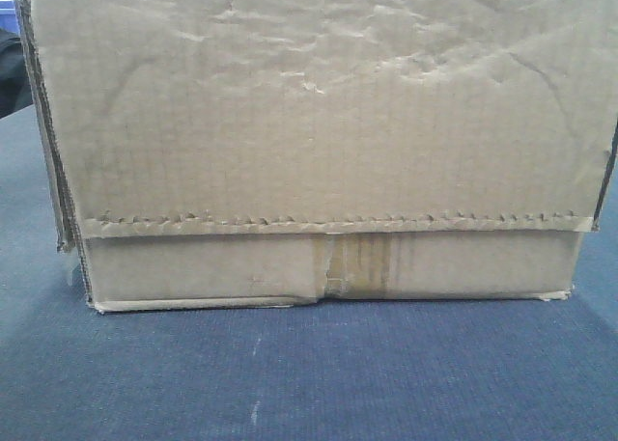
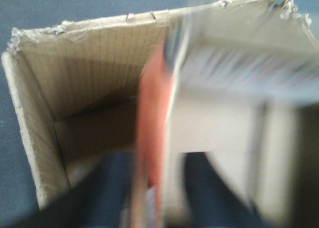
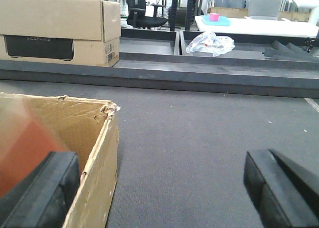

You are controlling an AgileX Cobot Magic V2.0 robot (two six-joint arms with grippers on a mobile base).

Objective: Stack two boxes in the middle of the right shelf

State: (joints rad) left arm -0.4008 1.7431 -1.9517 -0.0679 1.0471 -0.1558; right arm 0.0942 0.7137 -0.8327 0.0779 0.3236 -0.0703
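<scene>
Right wrist: box beside hand.

We note the box: tan corrugated cardboard, matt, creased and rough, with a jagged flap edge. On it the tape: yellowed, clear, slightly glossy. Beneath, the carpet: blue-grey cloth, matt, finely woven.

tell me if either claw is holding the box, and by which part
Right claw is open, holding nothing: it straddles a side wall of the box, unclamped. The left wrist view is too blurred to tell.
</scene>
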